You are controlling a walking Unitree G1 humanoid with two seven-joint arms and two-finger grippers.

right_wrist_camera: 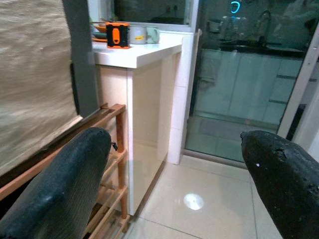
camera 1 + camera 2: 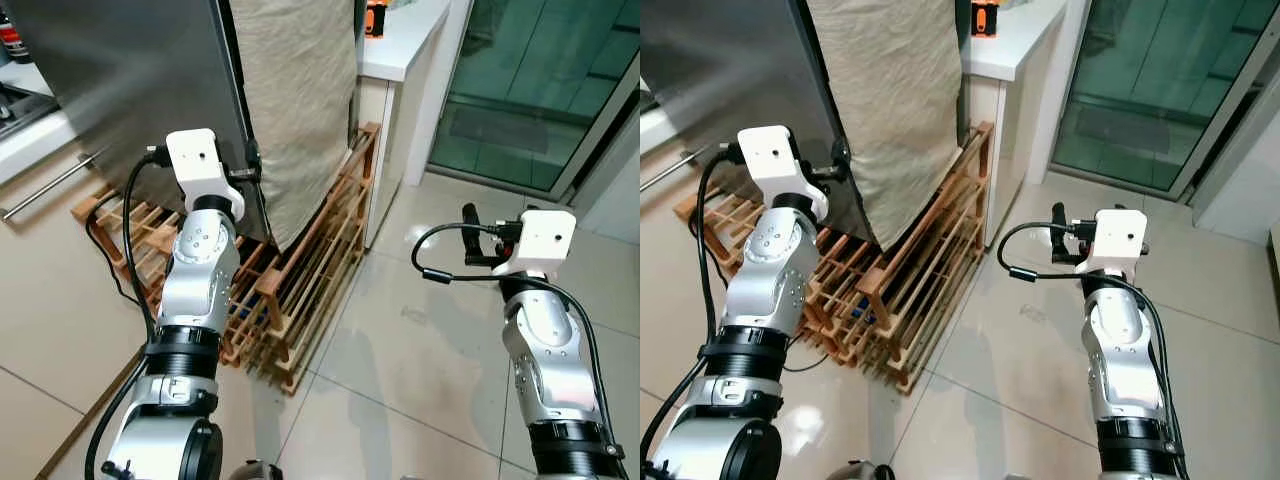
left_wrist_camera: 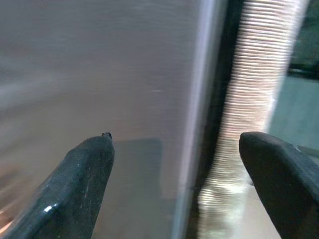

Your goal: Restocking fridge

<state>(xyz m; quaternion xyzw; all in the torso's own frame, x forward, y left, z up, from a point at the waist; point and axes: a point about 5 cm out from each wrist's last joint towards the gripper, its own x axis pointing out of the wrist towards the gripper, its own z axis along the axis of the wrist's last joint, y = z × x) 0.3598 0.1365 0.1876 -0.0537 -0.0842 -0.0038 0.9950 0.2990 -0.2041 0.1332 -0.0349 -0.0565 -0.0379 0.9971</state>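
The fridge [image 2: 130, 80] is a tall brushed-steel body at the upper left, with a beige woven cloth [image 2: 295, 100] hanging over the side next to it. My left gripper [image 2: 250, 172] is raised at the fridge's right vertical edge. In the left wrist view it is open [image 3: 174, 174], the steel face [image 3: 99, 74] close in front and the cloth [image 3: 254, 74] past the edge. Nothing is between its fingers. My right gripper [image 2: 470, 238] is held out over the tiled floor, open and empty [image 1: 174, 189], well clear of the fridge.
A low wooden slatted rack [image 2: 300, 290] stands on the floor under and beside the fridge. A white counter [image 2: 400, 40] with an orange object [image 2: 375, 18] lies behind it. A glass sliding door [image 2: 540, 90] is at the far right. A drawer handle [image 2: 50, 185] is at the left.
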